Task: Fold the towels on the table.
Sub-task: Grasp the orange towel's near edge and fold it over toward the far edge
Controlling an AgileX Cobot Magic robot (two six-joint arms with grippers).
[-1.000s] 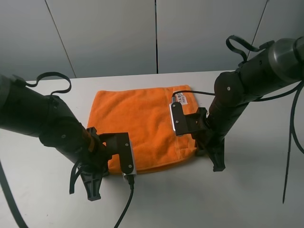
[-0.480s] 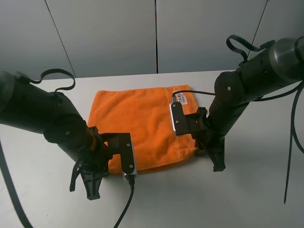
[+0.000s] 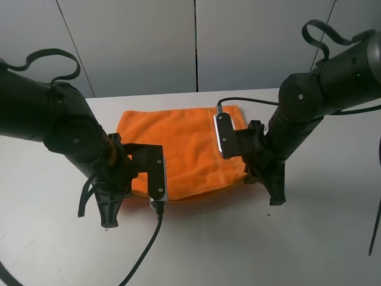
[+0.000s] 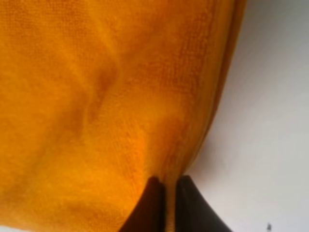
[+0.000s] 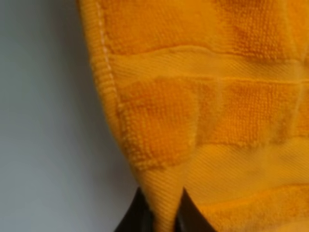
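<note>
Slip risk: you hold each near corner by only a thin bite of cloth, so a quick lift or a pull outward could tug the towel free on one side.
Skew risk: if your arms do not travel together, the carried edge will likely land crooked on the far edge and the fold will come out uneven.
Drag risk: carry the corners too low and the whole cloth may slide across the table and bunch instead of folding over.
Left gripper: its fingers are pressed together on the near-left corner, with a slim ridge of terry pinched between them.
Right gripper: it is also clamped on fabric, pinching the near-right corner close to the woven band.
Towel position: it lies at the middle of the white tabletop between your two arms, with its far edge towards the wall and its near edge at the grippers.
Towel look: bright orange looped terry, a smoother ribbed band running along the right-hand end, soft ripples near the left pinch, otherwise spread fairly flat in one layer as far as you can tell.
</note>
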